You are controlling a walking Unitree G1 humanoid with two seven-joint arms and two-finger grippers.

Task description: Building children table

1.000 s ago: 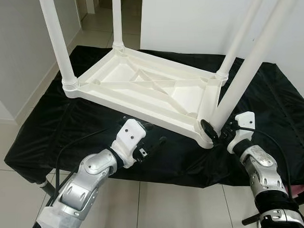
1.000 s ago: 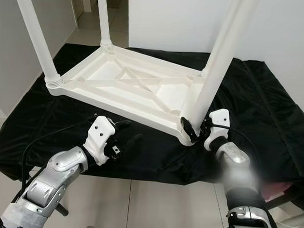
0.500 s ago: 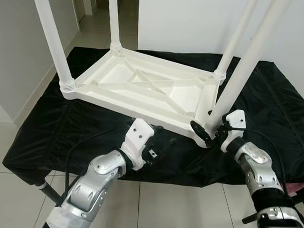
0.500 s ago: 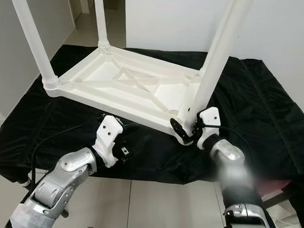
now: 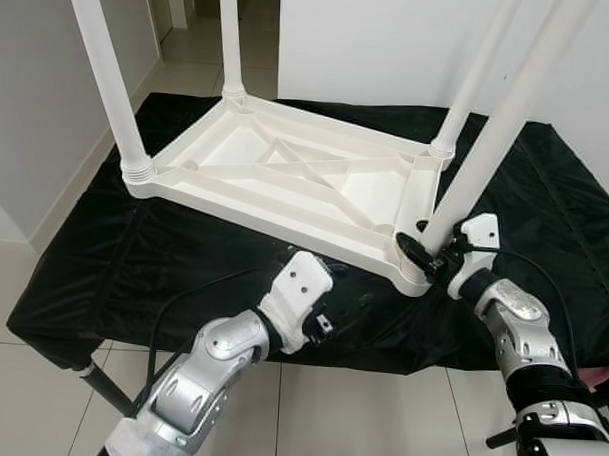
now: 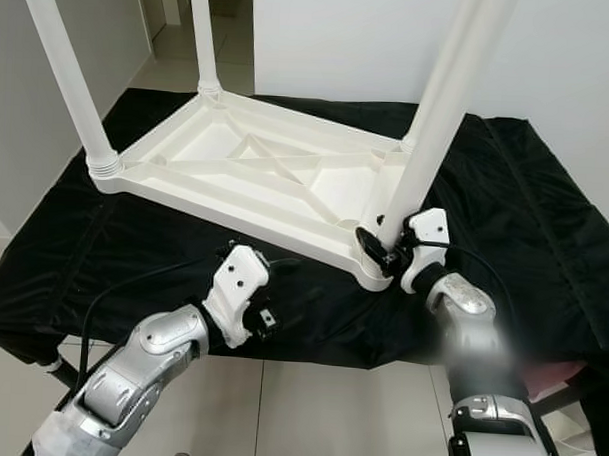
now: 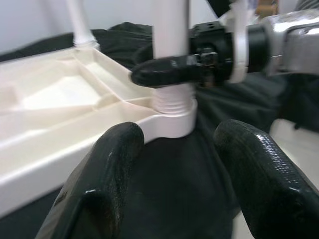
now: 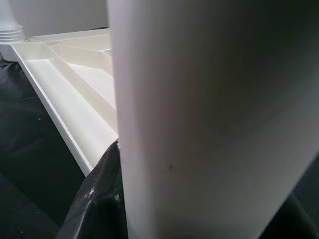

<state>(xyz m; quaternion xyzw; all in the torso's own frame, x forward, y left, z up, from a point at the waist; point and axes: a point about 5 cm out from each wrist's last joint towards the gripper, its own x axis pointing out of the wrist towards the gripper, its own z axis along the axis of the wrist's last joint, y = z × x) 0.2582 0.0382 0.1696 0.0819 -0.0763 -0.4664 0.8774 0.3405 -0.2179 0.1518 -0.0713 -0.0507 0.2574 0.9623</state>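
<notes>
A white plastic children's table [image 5: 286, 177] lies upside down on a black cloth [image 5: 134, 252], its legs pointing up. My right gripper [image 5: 424, 254] is shut on the near right leg [image 5: 498, 135], just above the ribbed collar [image 7: 172, 102] where it meets the corner. The right wrist view has that leg [image 8: 199, 124] close up, with a black finger [image 8: 97, 204] against it. My left gripper [image 7: 184, 164] stands open and empty just in front of the table's near edge, aimed at that same corner. It also appears in the left eye view [image 5: 344, 301].
The black cloth covers a low platform whose front edge [image 5: 310, 358] runs just under my arms, with tiled floor [image 5: 9, 378] below. White walls [image 5: 391, 41] stand behind, and a passage [image 5: 192, 24] opens at the far left. A black cable [image 5: 182, 304] trails from my left arm.
My left arm has moved right along the table's near edge, bringing its open gripper close to the near right corner. The right gripper stays shut on the leg's base.
</notes>
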